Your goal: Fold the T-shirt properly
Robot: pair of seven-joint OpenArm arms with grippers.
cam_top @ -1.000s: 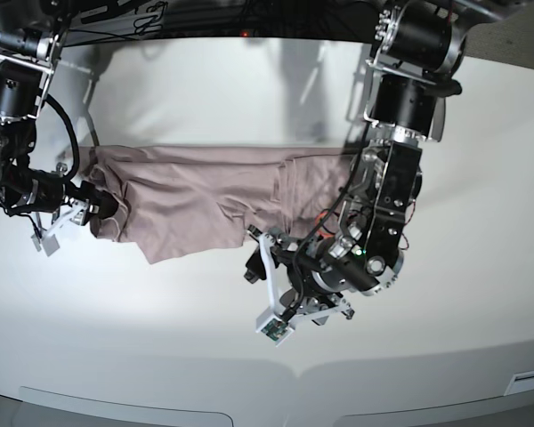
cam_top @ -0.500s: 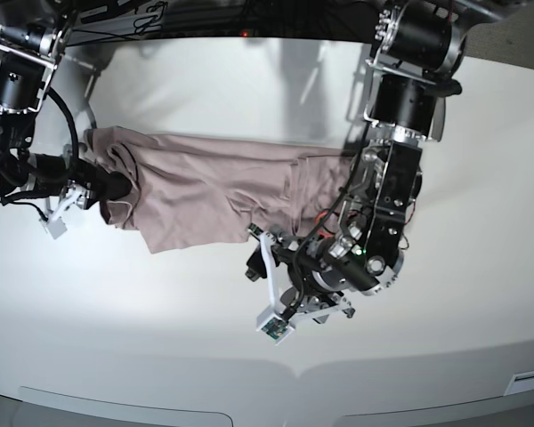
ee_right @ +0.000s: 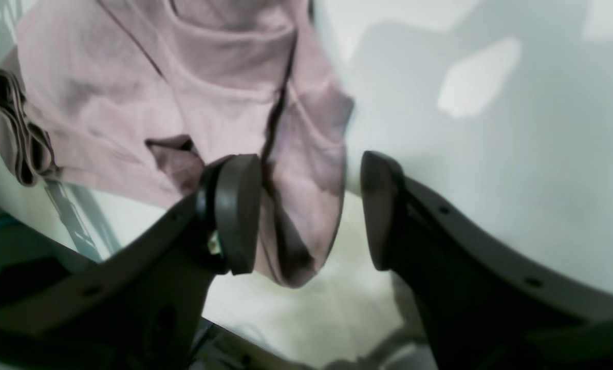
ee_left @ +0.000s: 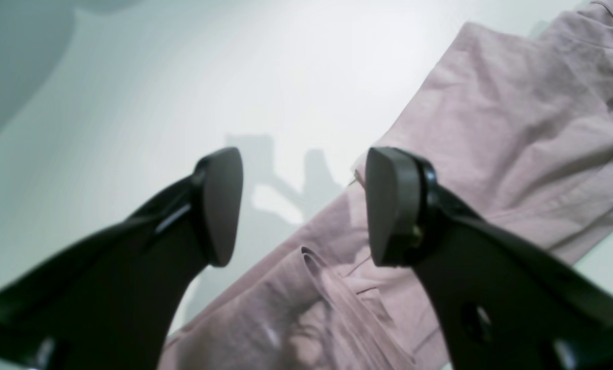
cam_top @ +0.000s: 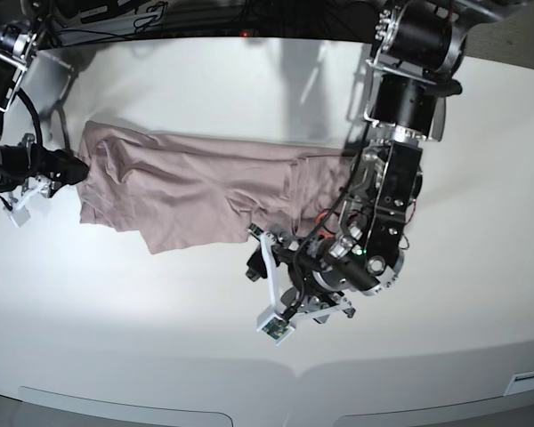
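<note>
Dusty pink T-shirt (ee_left: 496, 149) cloth is seen beyond the parted, empty left gripper (ee_left: 303, 205); no writing is shown. The right gripper (ee_right: 306, 210) is spread above the cloth's edge. From base, bare table (cam_top: 160, 338) lies near.

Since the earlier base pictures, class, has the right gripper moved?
Yes. The right gripper has pulled toward the base view's left edge, away from the near-motionless left gripper, drawing the T-shirt out longer.

Dusty pink T-shirt (cam_top: 196, 191) lies stretched sideways on the table, rumpled
</note>
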